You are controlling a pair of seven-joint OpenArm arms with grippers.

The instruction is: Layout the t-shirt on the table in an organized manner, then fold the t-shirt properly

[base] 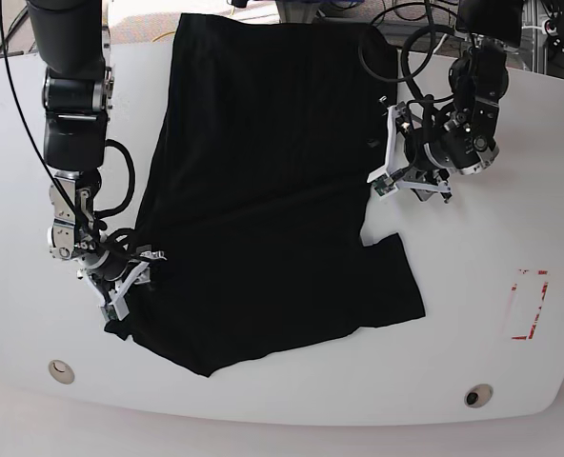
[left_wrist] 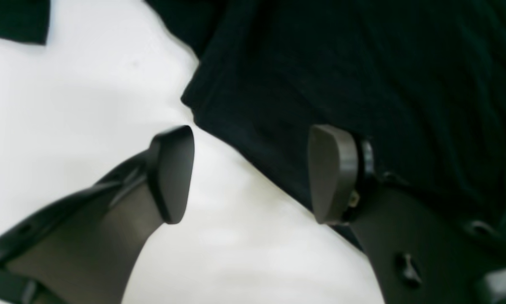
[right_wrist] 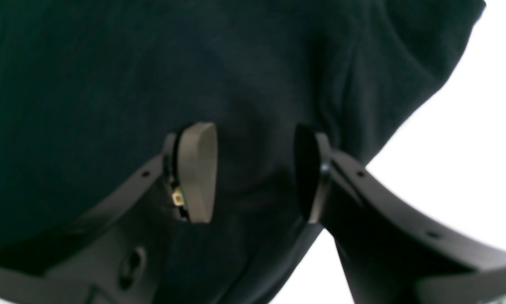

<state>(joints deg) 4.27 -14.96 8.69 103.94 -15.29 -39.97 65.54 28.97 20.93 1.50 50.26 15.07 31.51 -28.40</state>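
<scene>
Where right hand (right_wrist: 255, 173) straddles t-shirt (base: 263, 190), grip unclear.

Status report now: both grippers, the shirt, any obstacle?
Left gripper open at the shirt's edge, holding nothing. Right gripper fingers apart over cloth, grip unclear. Plain black cloth t-shirt spread on white smooth table, partly rumpled. No obstacle visible.

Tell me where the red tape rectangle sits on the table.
In the base view the red tape rectangle lies near the table's right edge, right of the t-shirt's lower sleeve and above the right-hand round hole.
</scene>
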